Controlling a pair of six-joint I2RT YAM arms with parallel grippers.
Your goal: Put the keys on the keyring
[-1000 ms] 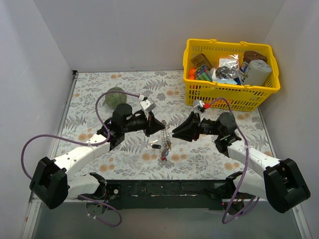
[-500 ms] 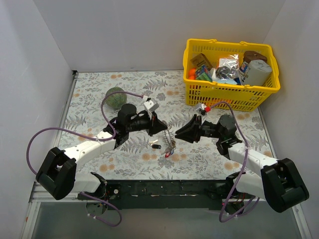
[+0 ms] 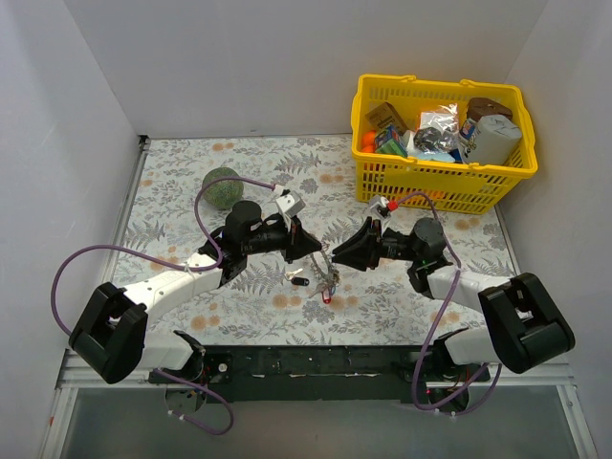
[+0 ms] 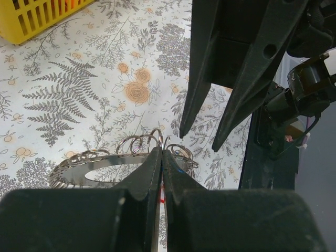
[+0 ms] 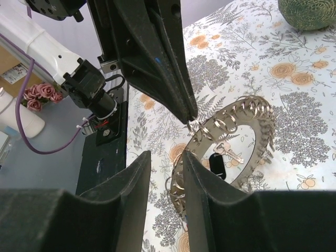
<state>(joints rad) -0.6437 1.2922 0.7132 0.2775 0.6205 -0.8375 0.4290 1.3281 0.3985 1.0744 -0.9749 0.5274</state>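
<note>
The left gripper (image 4: 161, 157) is pinched together on the keyring (image 4: 68, 169) rim and holds it tilted off the table. The right gripper (image 5: 165, 156) has its jaws apart, with the ring's edge just ahead of its tips. A black key (image 5: 216, 165) lies below the ring's centre. The step likely goes best with a firm left pinch and the right tips squared onto one small loop (image 5: 231, 123).

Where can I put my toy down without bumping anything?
Bare cloth: between the ball and the basket, and along the front edge. Crowded: the middle, where left fingers and right fingers meet at the keyring and keys.
</note>
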